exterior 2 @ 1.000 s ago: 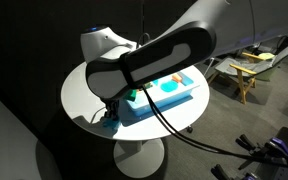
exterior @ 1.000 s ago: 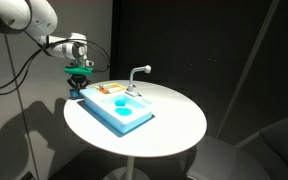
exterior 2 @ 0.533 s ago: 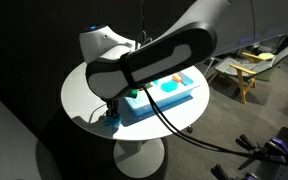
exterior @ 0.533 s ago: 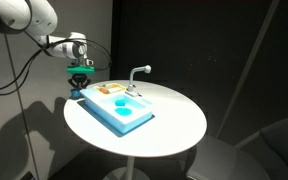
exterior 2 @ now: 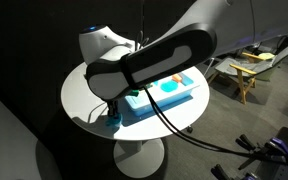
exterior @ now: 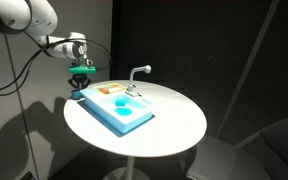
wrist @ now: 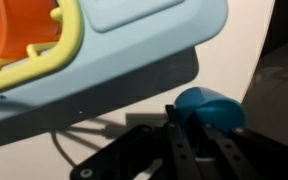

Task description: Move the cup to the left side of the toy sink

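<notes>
The small blue cup sits at my gripper's fingertips in the wrist view. The dark fingers stand close together on its near wall. The gripper hangs low over the table at the end of the light blue toy sink that carries the orange patch. The cup shows under the gripper and, in an exterior view, beside the sink's end, at or just above the table. The sink fills the top of the wrist view.
The round white table carries the sink, with its edge close behind the gripper. The white faucet stands at the sink's far side. My arm hides much of the sink. A table with clutter stands in the background.
The gripper and the cup have hardly moved at the sink's end. The sink has not moved.
</notes>
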Controlling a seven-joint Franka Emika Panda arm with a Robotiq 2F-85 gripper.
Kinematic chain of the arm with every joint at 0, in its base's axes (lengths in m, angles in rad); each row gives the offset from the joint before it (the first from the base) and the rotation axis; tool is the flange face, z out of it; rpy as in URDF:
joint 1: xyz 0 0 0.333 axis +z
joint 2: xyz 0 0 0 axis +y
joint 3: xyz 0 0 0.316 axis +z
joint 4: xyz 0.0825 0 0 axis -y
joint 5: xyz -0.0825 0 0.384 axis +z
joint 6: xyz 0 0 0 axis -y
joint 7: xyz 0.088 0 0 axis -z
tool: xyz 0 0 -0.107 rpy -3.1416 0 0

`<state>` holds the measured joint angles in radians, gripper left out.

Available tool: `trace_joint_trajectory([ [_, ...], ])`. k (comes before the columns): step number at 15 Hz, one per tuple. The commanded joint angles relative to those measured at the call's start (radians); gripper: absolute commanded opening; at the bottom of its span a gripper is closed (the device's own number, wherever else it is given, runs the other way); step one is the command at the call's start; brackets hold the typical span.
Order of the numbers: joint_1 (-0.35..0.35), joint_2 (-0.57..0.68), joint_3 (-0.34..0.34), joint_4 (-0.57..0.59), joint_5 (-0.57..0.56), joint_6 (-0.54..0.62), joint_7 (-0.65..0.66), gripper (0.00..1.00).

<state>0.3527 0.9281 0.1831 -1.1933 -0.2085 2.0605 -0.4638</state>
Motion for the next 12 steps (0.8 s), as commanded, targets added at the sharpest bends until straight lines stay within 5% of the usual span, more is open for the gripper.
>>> trace_joint_trajectory([
  [1, -0.001, 0.023, 0.008, 0.045, -0.021, -0.017, -0.032, 0.46],
  [7, 0.002, 0.022, 0.004, 0.043, -0.025, -0.023, -0.031, 0.94],
  [12, 0.003, 0.013, 0.002, 0.045, -0.022, -0.03, -0.017, 1.0],
])
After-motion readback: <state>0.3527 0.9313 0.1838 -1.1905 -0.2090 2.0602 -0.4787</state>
